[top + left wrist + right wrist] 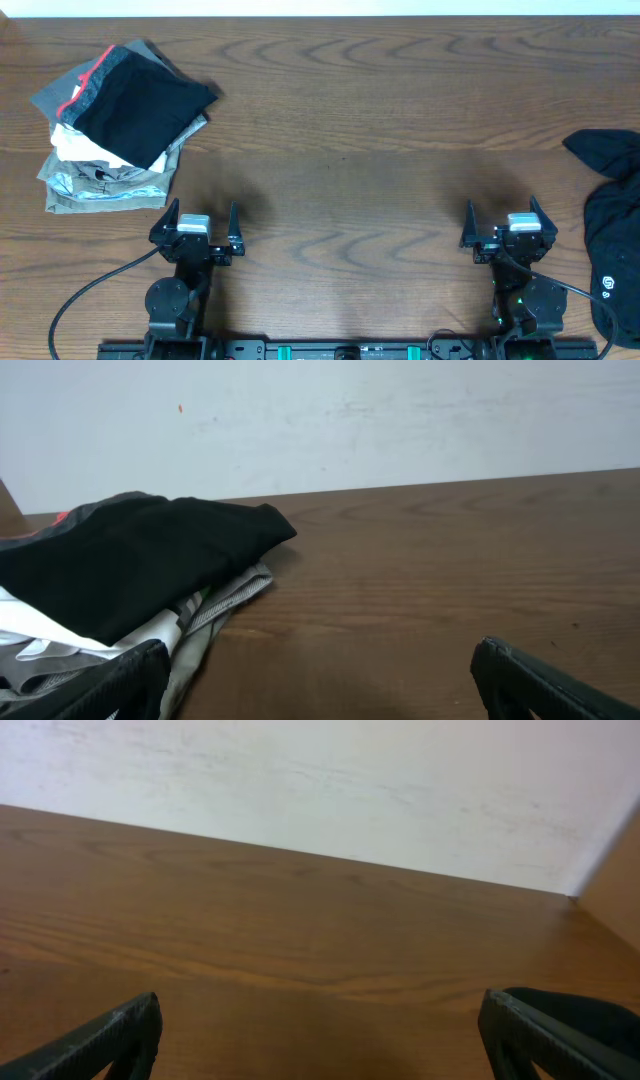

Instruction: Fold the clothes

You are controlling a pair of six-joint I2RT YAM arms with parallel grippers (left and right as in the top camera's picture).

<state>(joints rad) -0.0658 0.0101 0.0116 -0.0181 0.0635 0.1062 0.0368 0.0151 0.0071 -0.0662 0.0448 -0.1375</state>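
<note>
The black cloth [612,225] lies crumpled at the right edge of the counter [350,150]. It looks soft, light and floppy, so pinch a corner. Both pairs of jaws are wide open and empty.

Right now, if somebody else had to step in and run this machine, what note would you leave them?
Left pincer: open, empty, raised near the front of the table.
Right pincer: open, empty, in the matching spot on the other side.
Things: a pile of clothes that looks folded sits at the far left, with a black piece on top. A crumpled black garment lies at the right edge, partly out of the overhead view.
Done: the left pile, by the look of it.
Left: the black garment is not yet folded. Neither pincer touches it, and the right one is nearer.
</note>
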